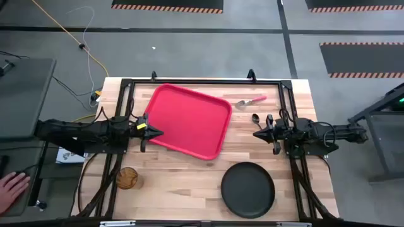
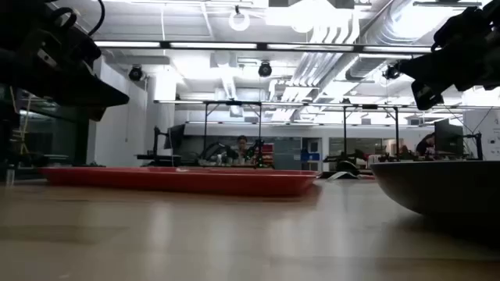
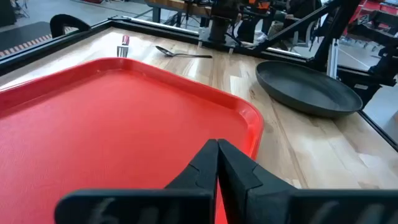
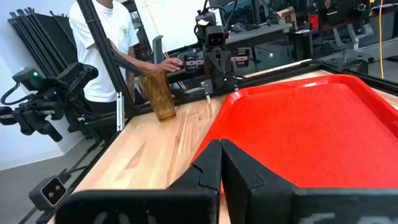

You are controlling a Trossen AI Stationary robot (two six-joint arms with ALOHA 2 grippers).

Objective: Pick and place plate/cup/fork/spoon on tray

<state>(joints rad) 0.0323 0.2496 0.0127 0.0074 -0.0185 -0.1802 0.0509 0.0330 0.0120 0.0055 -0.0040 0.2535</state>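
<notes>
The table (image 1: pixel 189 183) holds everything apart, so nothing looks placed yet. The tray (image 1: pixel 188 120) lies bare and tilted in the middle toward the far edge, within reach of both arms. The plate (image 1: pixel 248 188) sits at the near right, well apart from the tray. The cup (image 1: pixel 127 178) stands upright at the near left. The fork (image 1: pixel 250 101) lies far right, just beside the tray's corner; the spoon (image 1: pixel 255 118) lies a little nearer. The left gripper (image 1: pixel 151 132) waits at the tray's left edge and the right gripper (image 1: pixel 259 133) near the spoon — both with fingers pressed together, holding nothing.
</notes>
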